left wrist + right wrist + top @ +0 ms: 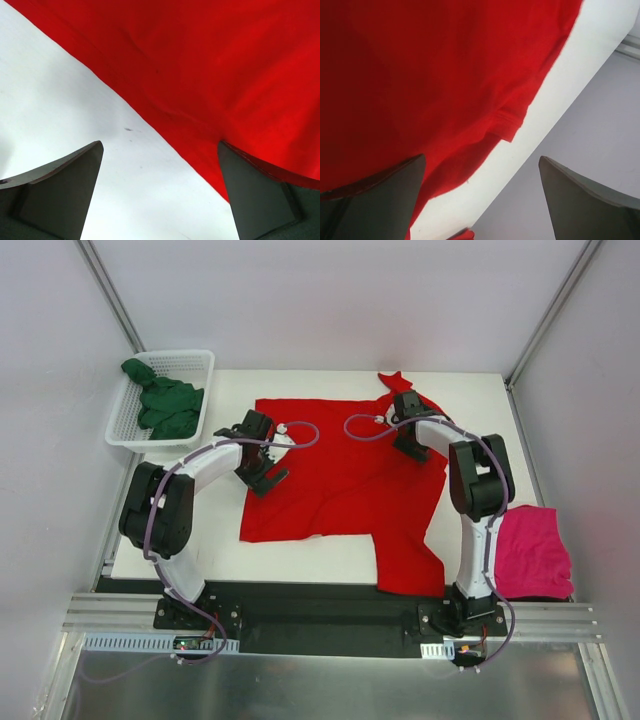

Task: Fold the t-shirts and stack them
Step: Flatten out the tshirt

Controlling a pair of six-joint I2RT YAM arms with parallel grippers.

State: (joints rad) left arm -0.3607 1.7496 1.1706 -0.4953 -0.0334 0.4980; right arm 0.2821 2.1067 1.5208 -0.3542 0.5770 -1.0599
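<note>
The red t-shirt (340,485) lies spread mostly flat across the middle of the white table (300,558), while the pink t-shirt (532,552) sits folded at the near right corner and the dark green t-shirt (165,408) is heaped in the white mesh basket (200,358) at the far left. The left gripper (262,478) hangs over the red shirt's left edge and the right gripper (408,448) over its right side by a sleeve hem, both with jaws spread wide, gripping nothing.

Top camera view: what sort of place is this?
Probably a lab robot cell: a white table walled by plain panels, left arm and right arm on a metal rail, a red t-shirt spread for folding.
</note>
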